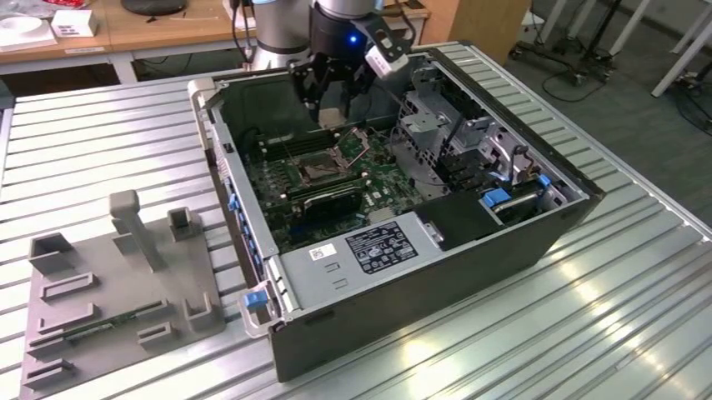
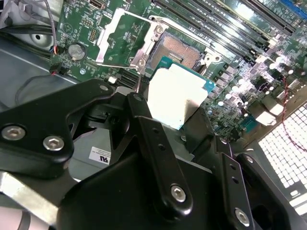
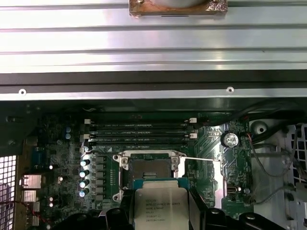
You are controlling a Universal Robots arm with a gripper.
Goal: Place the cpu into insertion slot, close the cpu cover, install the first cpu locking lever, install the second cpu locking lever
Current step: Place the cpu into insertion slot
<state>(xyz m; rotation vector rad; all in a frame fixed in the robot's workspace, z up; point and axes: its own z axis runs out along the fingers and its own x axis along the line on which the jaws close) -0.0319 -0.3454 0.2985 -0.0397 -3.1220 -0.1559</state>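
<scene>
My gripper (image 1: 330,110) hangs inside the open computer case, shut on the cpu (image 1: 330,119), a small square chip with a silvery-tan top. In both wrist views the cpu (image 3: 160,205) (image 2: 175,96) sits between the black fingers (image 2: 158,143), held above the green motherboard. It overlaps one edge of the insertion slot (image 3: 149,167) (image 2: 180,50). The slot (image 1: 316,172) is bare, with a dark centre and a metal rim. The cpu cover (image 2: 144,20), a thin metal frame, stands flipped open beside the slot.
A grey perforated drive cage (image 1: 428,125) rises to the exterior view's right of the gripper. The labelled power supply (image 1: 378,246) fills the case's near end. Long memory slots (image 3: 139,132) lie beyond the slot. A grey fixture tray (image 1: 112,275) lies on the ribbed metal table.
</scene>
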